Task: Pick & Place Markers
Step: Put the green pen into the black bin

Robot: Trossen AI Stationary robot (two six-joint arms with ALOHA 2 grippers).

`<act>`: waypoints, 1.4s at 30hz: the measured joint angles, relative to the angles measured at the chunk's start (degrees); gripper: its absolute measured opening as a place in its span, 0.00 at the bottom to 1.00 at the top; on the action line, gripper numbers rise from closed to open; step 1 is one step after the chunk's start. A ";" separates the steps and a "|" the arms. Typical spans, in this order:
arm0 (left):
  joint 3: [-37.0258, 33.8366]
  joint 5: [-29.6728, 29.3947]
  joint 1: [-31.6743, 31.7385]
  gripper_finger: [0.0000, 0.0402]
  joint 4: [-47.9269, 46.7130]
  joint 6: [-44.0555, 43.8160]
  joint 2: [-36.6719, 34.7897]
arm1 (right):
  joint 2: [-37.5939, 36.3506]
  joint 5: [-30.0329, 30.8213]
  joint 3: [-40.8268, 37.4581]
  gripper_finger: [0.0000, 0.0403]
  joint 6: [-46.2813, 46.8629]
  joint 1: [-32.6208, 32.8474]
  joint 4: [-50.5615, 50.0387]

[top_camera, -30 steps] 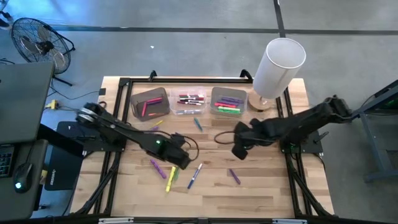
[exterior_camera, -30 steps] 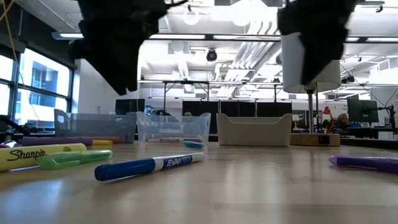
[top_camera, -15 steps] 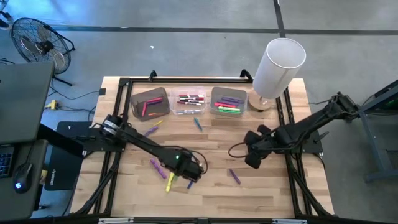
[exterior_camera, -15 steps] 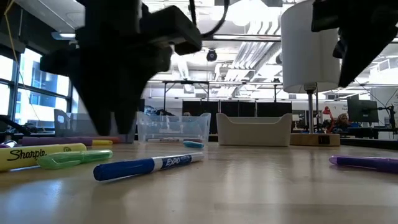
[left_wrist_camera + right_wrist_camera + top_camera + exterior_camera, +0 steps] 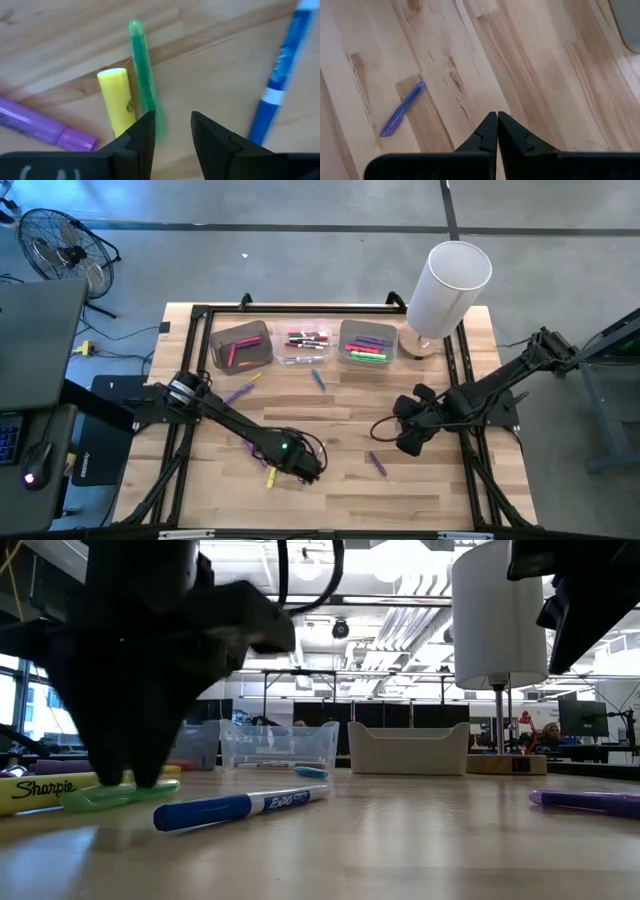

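Near the table's front, a green marker (image 5: 141,70), a yellow marker (image 5: 117,100), a purple marker (image 5: 40,127) and a blue-and-white marker (image 5: 280,75) lie flat on the wood. My left gripper (image 5: 172,132) points down over them, open, low over the table (image 5: 130,778). One finger stands at the green marker's near end, and bare wood shows in the gap. In the high view the gripper (image 5: 300,465) hides most of this cluster. My right gripper (image 5: 408,442) hangs shut above the table's right part. Another purple marker (image 5: 402,110) lies in front of it. My left gripper comes from above with one fingertip (image 5: 147,127) right beside the green marker's end (image 5: 159,122). I cannot tell whether it touches the marker, which lies flat on the table.
Two grey bins (image 5: 240,343) (image 5: 367,343) and a clear bin (image 5: 305,343) with markers stand in a row at the far edge. A white cylinder lamp (image 5: 447,285) stands at the far right. Loose markers (image 5: 318,379) (image 5: 243,387) lie mid-table.
My left gripper has gone toward the near edge and down over the marker cluster, rolling about its own axis, and now covers the blue-and-white marker in the high view. My right gripper has drawn back toward the table's right edge and a little nearer, staying shut.
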 joint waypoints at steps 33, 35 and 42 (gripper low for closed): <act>-0.31 -3.86 0.05 0.30 -2.11 0.39 0.73 | 0.00 0.23 0.00 0.00 -1.15 -0.02 1.92; -0.31 -3.82 0.05 0.30 -1.68 0.41 0.73 | 0.00 0.29 0.00 0.00 -1.16 -0.02 1.92; -0.18 -3.69 0.53 0.30 0.41 1.84 1.73 | 0.00 1.11 0.00 0.00 -1.41 -0.02 2.08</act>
